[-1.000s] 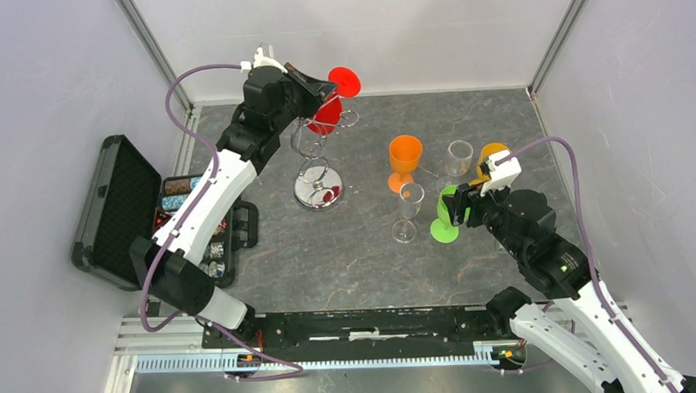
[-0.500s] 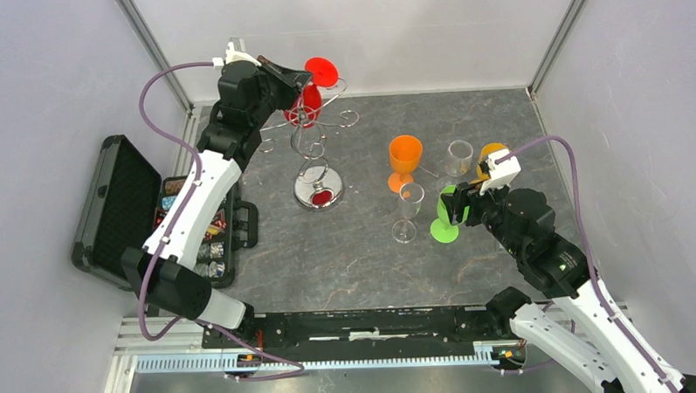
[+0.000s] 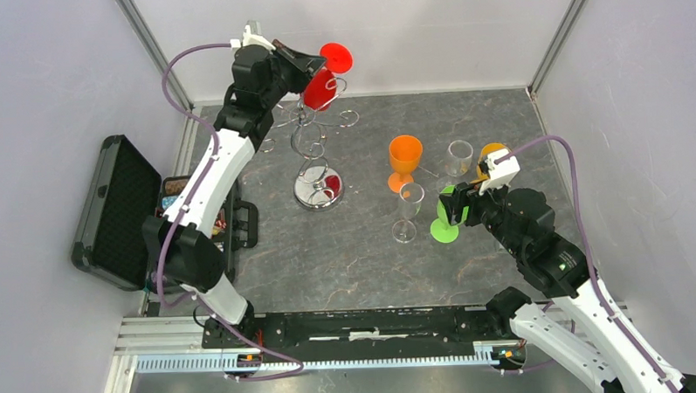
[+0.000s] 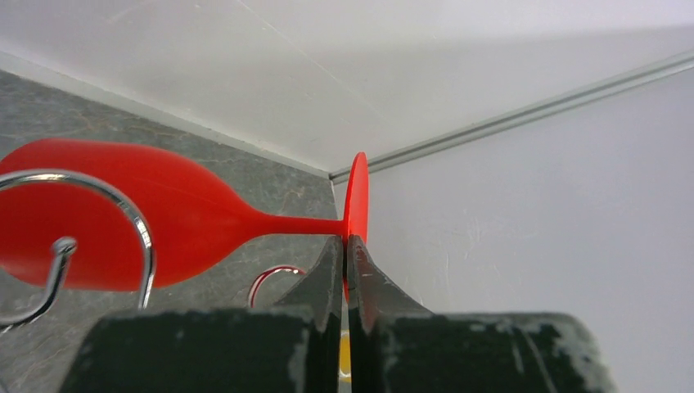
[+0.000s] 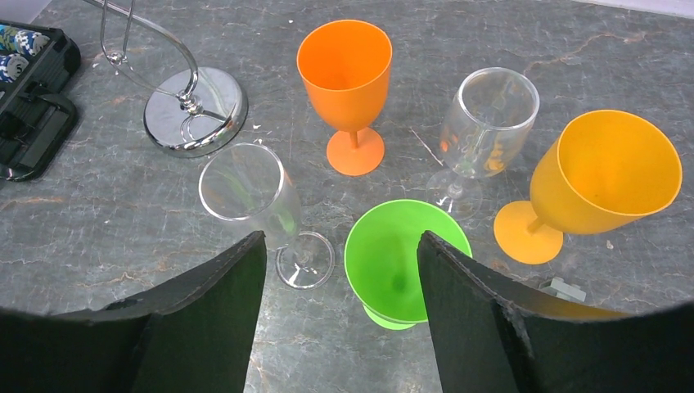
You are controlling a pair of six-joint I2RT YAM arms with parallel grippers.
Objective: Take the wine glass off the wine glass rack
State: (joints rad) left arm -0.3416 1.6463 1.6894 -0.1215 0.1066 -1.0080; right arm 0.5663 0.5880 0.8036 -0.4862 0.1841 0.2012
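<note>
A red wine glass [image 3: 321, 89] lies sideways, high over the back of the table, its bowl among the curled top arms of the chrome wine glass rack [image 3: 312, 147]. My left gripper [image 3: 316, 63] is shut on the edge of the glass's round foot [image 4: 357, 196]. In the left wrist view the red bowl [image 4: 176, 217] sits behind a wire curl [image 4: 141, 223]; whether they touch I cannot tell. My right gripper [image 5: 340, 237] stands open over a green glass [image 5: 398, 258], holding nothing.
Standing on the table at right are an orange glass [image 3: 405, 155], two clear glasses [image 3: 406, 210] [image 3: 458, 158], a yellow glass [image 3: 491, 152] and the green glass [image 3: 445, 225]. An open black case [image 3: 118, 213] of small parts lies at the left edge. The back wall is close behind the rack.
The left arm has raised the red glass up and back, first swinging it left, then returning right. The right gripper has stayed over the green glass.
</note>
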